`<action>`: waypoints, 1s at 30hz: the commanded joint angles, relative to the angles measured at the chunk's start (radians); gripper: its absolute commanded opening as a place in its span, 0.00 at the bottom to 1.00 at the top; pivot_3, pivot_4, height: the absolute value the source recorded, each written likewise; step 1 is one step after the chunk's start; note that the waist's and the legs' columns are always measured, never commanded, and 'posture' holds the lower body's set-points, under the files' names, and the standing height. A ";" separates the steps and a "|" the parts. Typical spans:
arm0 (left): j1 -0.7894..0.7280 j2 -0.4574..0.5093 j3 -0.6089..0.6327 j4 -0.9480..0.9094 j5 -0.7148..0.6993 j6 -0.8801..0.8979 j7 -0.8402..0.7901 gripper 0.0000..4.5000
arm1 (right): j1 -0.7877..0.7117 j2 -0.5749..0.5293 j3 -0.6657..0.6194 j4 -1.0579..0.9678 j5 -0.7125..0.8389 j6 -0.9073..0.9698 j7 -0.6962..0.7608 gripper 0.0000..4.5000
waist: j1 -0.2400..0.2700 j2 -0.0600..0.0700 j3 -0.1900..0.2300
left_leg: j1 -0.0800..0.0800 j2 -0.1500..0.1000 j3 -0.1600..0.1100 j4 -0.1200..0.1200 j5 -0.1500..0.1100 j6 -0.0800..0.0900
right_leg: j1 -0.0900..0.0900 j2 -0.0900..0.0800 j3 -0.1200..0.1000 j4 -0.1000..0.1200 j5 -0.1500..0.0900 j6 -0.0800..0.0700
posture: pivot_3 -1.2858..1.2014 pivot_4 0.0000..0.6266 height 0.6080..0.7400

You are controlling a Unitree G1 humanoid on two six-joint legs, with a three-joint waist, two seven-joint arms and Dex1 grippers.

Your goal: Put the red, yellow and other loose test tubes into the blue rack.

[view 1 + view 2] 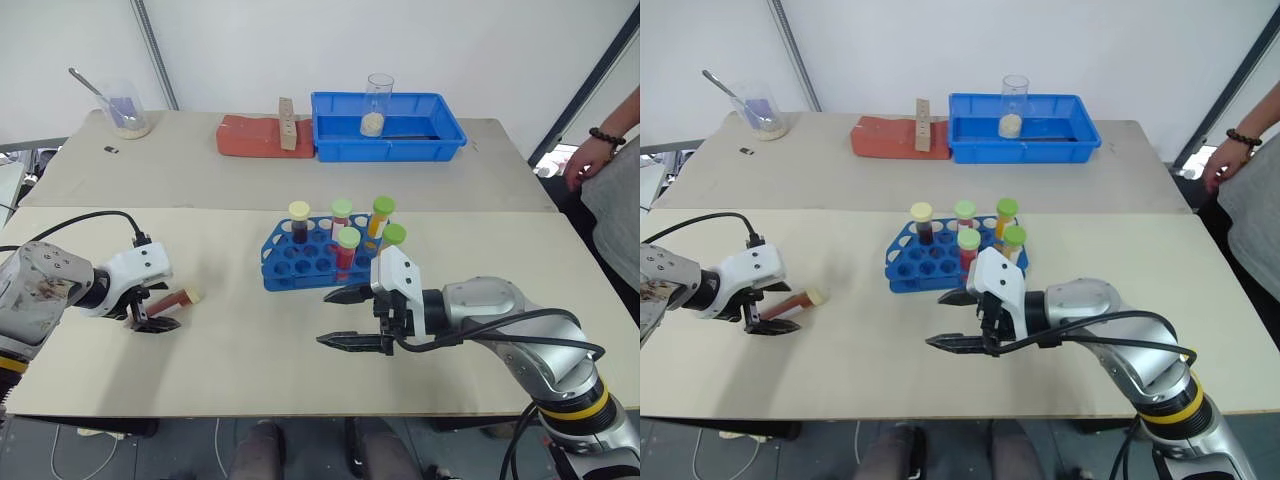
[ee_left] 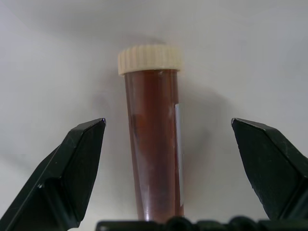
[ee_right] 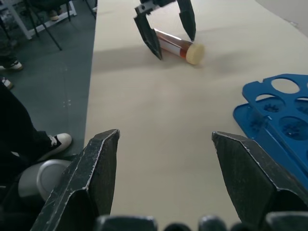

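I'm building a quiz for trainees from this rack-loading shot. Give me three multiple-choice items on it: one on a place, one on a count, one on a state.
1. Where does the loose test tube lie?
A. in the blue bin
B. on the table, between the left tool's fingers
C. in the rack

2. How many capped tubes stand in the blue rack?
A. two
B. five
C. eight

3. The right tool is:
A. open, empty
B. shut on a tube
C. holding a spoon

Key: B, the wrist views show fingers either side of it; B, five caps show; A, its fingers stand apart with nothing between.
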 commanded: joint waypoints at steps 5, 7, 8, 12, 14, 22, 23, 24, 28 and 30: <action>-0.097 -0.044 -0.037 0.057 0.060 0.005 -0.046 0.81 | 0.001 -0.010 -0.083 -0.061 0.101 0.071 -0.033 0.77 | 0.001 0.000 0.000 | 0.000 0.000 0.000 0.000 0.000 0.000 | 0.000 0.000 0.000 0.000 0.000 0.001 | 0.52 0.24 1.00; -0.116 -0.067 -0.049 0.076 0.066 0.014 -0.053 0.61 | 0.001 -0.018 -0.094 -0.066 0.119 0.087 -0.036 0.77 | 0.001 0.000 0.000 | 0.000 0.000 0.000 0.000 0.000 0.000 | 0.000 0.000 0.000 0.000 0.001 0.002 | 0.52 0.24 1.00; -0.127 -0.079 -0.061 0.094 0.080 0.004 -0.053 0.50 | 0.000 -0.022 -0.098 -0.068 0.128 0.094 -0.039 0.77 | 0.001 0.000 0.000 | 0.000 0.000 0.000 0.001 0.000 0.000 | 0.000 0.000 0.000 0.000 0.001 0.002 | 0.52 0.24 1.00; -0.156 -0.108 -0.098 0.146 0.124 -0.034 -0.072 0.19 | -0.012 -0.043 -0.122 -0.068 0.170 0.125 -0.046 0.77 | 0.001 0.000 0.000 | 0.000 0.000 0.000 0.001 0.000 0.000 | 0.001 0.000 0.000 0.001 0.002 0.004 | 0.52 0.24 1.00; -0.166 -0.110 -0.105 0.163 0.141 -0.054 -0.086 0.19 | -0.023 -0.051 -0.138 -0.066 0.195 0.142 -0.051 0.77 | 0.002 0.000 0.000 | 0.001 0.000 -0.001 0.001 0.000 0.000 | 0.001 0.000 0.000 0.001 0.002 0.003 | 0.52 0.24 1.00; -0.214 -0.135 0.026 0.050 -0.015 -0.004 -0.179 0.19 | -0.020 -0.127 -0.184 -0.079 0.208 0.138 -0.048 0.77 | 0.002 0.000 0.000 | -0.001 0.000 -0.001 0.003 0.000 0.000 | 0.001 0.000 0.000 0.001 0.001 0.002 | 0.52 0.24 1.00; -0.224 -0.173 0.082 0.020 -0.081 0.012 -0.164 0.19 | -0.004 -0.140 -0.193 -0.086 0.187 0.105 -0.038 0.77 | 0.004 -0.001 0.000 | -0.003 0.000 -0.002 0.004 0.000 0.000 | 0.001 0.000 0.000 0.001 0.001 0.002 | 0.52 0.24 1.00; -0.241 -0.226 0.143 -0.015 -0.148 0.055 -0.127 0.19 | 0.017 -0.145 -0.207 -0.093 0.170 0.065 -0.032 0.77 | 0.010 -0.001 0.000 | -0.004 0.000 -0.003 0.005 0.000 0.000 | 0.001 0.000 0.000 0.001 0.001 0.003 | 0.52 0.24 1.00; -0.254 -0.383 0.280 -0.143 -0.299 0.174 0.016 0.19 | 0.088 -0.146 -0.253 -0.108 0.125 -0.064 -0.011 0.77 | 0.013 -0.001 0.000 | -0.009 -0.002 -0.006 0.009 0.000 0.000 | 0.001 0.000 0.000 -0.002 0.006 0.012 | 0.52 0.24 1.00; -0.237 -0.478 0.312 -0.204 -0.331 0.193 0.125 0.19 | 0.129 -0.170 -0.284 -0.121 0.137 -0.068 -0.002 0.77 | 0.007 -0.001 0.000 | -0.008 -0.002 -0.006 0.010 0.000 0.000 | 0.002 0.000 0.001 -0.002 0.007 0.013 | 0.52 0.24 1.00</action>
